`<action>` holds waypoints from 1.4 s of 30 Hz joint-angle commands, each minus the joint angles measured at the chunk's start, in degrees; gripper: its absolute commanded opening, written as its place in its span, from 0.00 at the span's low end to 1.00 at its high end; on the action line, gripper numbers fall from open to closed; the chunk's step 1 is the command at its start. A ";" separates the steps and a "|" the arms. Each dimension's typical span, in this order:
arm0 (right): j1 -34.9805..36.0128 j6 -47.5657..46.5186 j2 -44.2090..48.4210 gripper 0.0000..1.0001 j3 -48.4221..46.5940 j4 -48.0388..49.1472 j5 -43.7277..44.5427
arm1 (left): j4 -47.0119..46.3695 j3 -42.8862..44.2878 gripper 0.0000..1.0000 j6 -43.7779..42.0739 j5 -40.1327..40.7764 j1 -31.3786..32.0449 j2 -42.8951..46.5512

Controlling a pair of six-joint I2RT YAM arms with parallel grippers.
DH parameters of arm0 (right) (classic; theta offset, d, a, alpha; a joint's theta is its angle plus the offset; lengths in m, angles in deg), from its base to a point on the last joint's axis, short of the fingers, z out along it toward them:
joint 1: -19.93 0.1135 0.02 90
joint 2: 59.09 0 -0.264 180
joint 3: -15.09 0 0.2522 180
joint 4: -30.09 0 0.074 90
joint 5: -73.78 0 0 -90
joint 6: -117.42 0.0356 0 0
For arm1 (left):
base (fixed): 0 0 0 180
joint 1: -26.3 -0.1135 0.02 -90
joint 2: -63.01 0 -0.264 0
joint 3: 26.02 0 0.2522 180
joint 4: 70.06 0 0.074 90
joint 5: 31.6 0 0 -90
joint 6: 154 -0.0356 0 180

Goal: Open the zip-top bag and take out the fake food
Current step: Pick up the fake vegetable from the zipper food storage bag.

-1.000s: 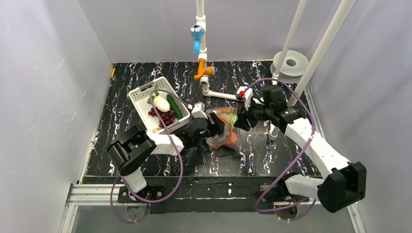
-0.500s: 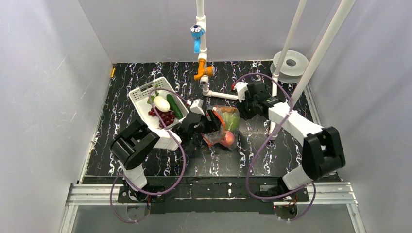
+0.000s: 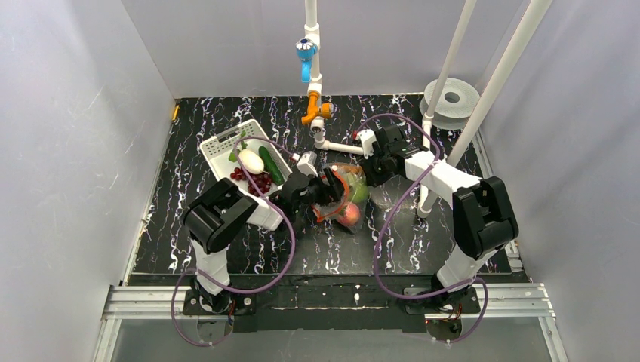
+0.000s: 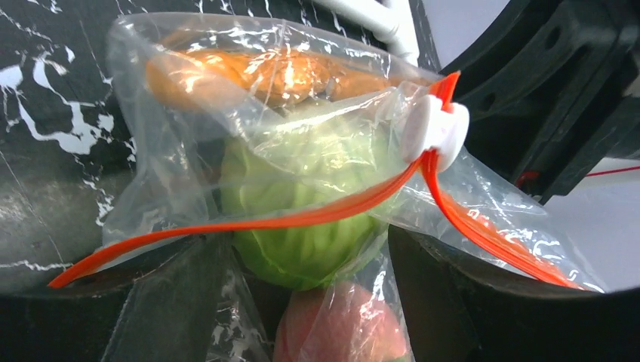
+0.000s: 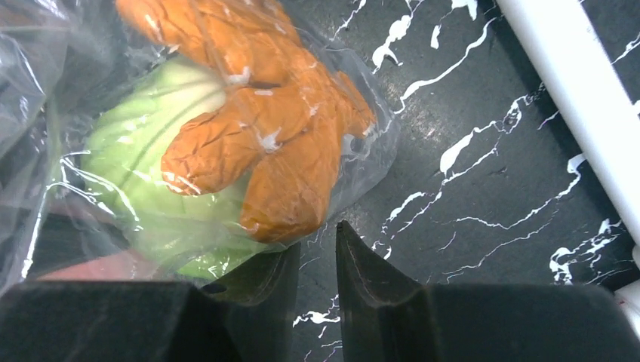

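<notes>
The zip-top bag (image 3: 346, 197) lies mid-table, clear, with an orange-red zip strip (image 4: 302, 219) and white slider (image 4: 435, 130). Inside it are fake food pieces: a green round vegetable (image 4: 302, 188), an orange piece (image 5: 264, 128) and a pink-red peach (image 4: 340, 332). My left gripper (image 4: 306, 253) is open wide, its fingers (image 4: 173, 302) on either side of the bag's zip-top end. My right gripper (image 5: 317, 235) stands at the bag's far corner with a narrow gap and nothing in it. A white radish (image 3: 250, 161), cucumber (image 3: 271, 165) and grapes (image 3: 260, 182) lie in the basket.
The white slotted basket (image 3: 219, 147) sits left of the bag. White pipework with an orange valve (image 3: 315, 113) and a blue tap (image 3: 305, 53) stands behind. A white pipe (image 5: 573, 83) runs close to the right gripper. A tape roll (image 3: 451, 98) sits at the back right.
The right arm swung in toward the bag's far side and its jaws narrowed. The left jaws widened a little. The bag shifted slightly left.
</notes>
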 commanded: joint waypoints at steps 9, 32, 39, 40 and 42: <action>0.72 2.41 -1.68 0.33 -1.57 -0.66 -6.98 | -0.26 -2.36 0.75 3.79 9.46 -1.02 4.37; 0.76 2.62 -1.62 0.33 -1.77 -1.49 -9.46 | 9.81 -1.00 0.82 16.57 16.42 -0.91 4.34; -0.18 2.29 0.88 0.39 -2.12 -2.46 -15.40 | -2.83 -4.12 0.94 15.79 12.64 -0.92 3.57; -0.51 1.96 1.98 0.41 -2.05 -2.70 -17.36 | -2.99 -4.53 0.96 15.43 12.94 -0.95 4.22; -0.91 1.30 4.28 0.46 -1.42 -2.98 -20.37 | -3.04 -5.30 0.97 14.79 13.56 -0.88 5.56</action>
